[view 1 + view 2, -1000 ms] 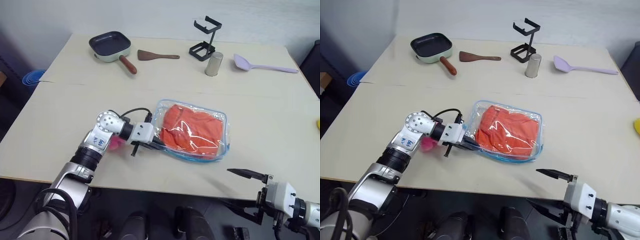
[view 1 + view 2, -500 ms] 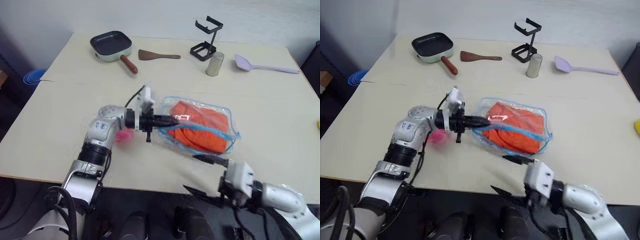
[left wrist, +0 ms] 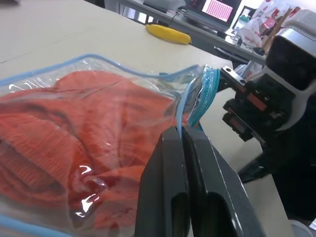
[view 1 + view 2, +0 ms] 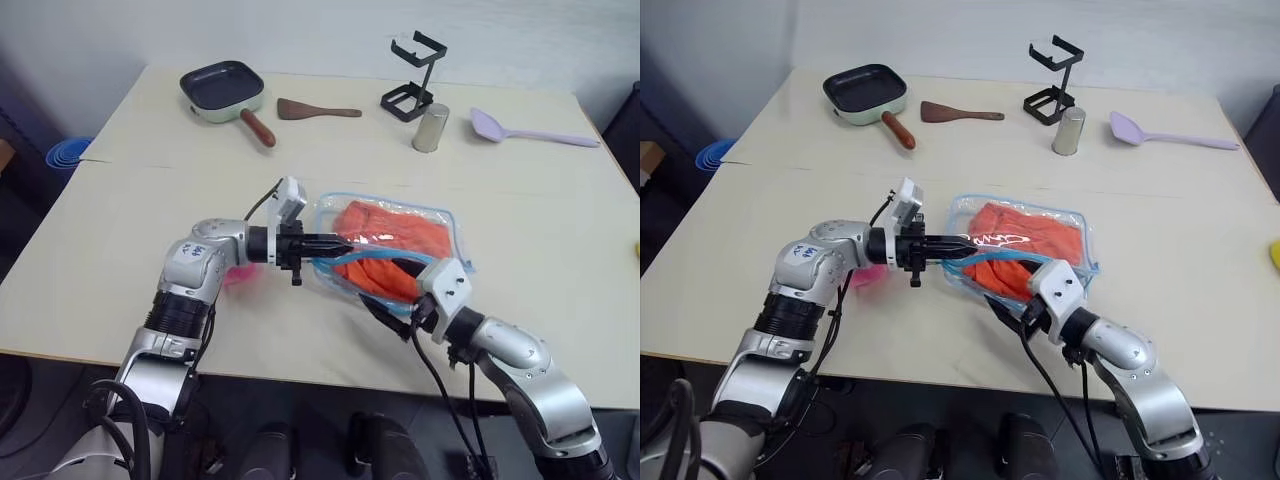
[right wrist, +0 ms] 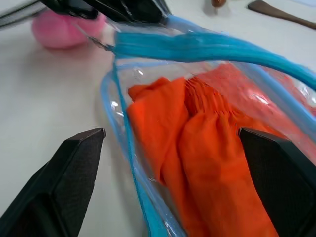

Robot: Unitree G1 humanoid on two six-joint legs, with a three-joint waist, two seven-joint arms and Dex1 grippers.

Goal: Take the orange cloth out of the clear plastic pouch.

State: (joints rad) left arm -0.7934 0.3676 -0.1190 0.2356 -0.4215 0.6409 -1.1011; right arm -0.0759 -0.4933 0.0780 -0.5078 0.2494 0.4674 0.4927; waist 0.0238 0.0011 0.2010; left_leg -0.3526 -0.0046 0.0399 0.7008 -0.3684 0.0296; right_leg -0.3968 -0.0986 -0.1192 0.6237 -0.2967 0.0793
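Note:
The clear plastic pouch (image 4: pixel 446 222) lies mid-table with the orange cloth (image 4: pixel 385 238) inside it. My left gripper (image 4: pixel 338 243) is shut on the pouch's blue-trimmed edge (image 3: pixel 197 98) and holds that edge lifted, so the mouth gapes toward the table's front. My right gripper (image 4: pixel 388 312) is open just in front of that mouth, near the front edge of the table. In the right wrist view its fingers (image 5: pixel 74 168) spread on either side of the orange cloth (image 5: pixel 207 133), under the raised blue zipper band (image 5: pixel 207 47).
A pink plush toy (image 4: pixel 237 274) sits under my left forearm. At the far side stand a frying pan (image 4: pixel 220 90), a brown spatula (image 4: pixel 315 110), a black stand (image 4: pixel 410 80), a metal cup (image 4: pixel 430 128) and a lilac spoon (image 4: pixel 525 130). A banana (image 3: pixel 168 33) lies to the right.
My right gripper came across from the right along the table's front edge to the pouch's mouth. My left gripper rolled and rose slightly, lifting the pouch's edge and opening the mouth.

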